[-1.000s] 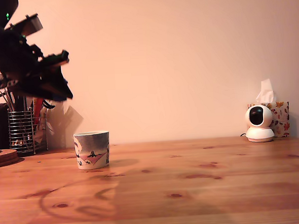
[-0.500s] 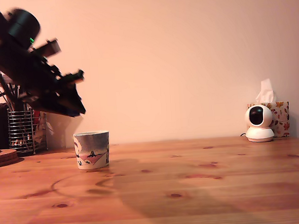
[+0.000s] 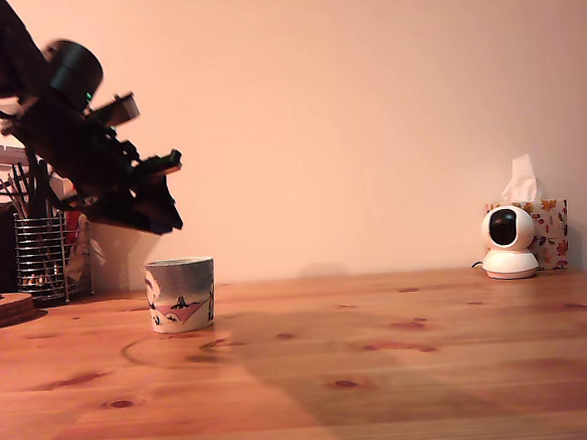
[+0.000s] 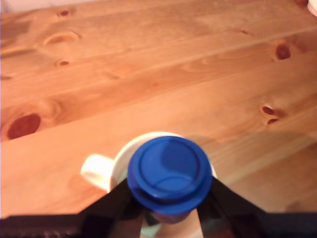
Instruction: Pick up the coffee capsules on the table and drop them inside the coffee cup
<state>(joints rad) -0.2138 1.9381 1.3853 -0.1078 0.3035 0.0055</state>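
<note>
Utensils in the wire holder (image 3: 42,257) stand close behind your arm, so a backward swing could snag them. Your gripper (image 4: 168,210) is clamped on the blue capsule (image 4: 170,173), hanging above the cup (image 3: 180,294) on the counter (image 3: 383,374). Release off-centre and it clips the rim and rolls away.

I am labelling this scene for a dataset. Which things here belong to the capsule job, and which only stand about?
Belonging to the job:
- blue round coffee capsule, held in the black gripper
- short painted ceramic cup
- orange-brown pine table

Only standing about:
- wire utensil holder
- small white dome camera
- patterned tissue box
- round wooden board
</note>
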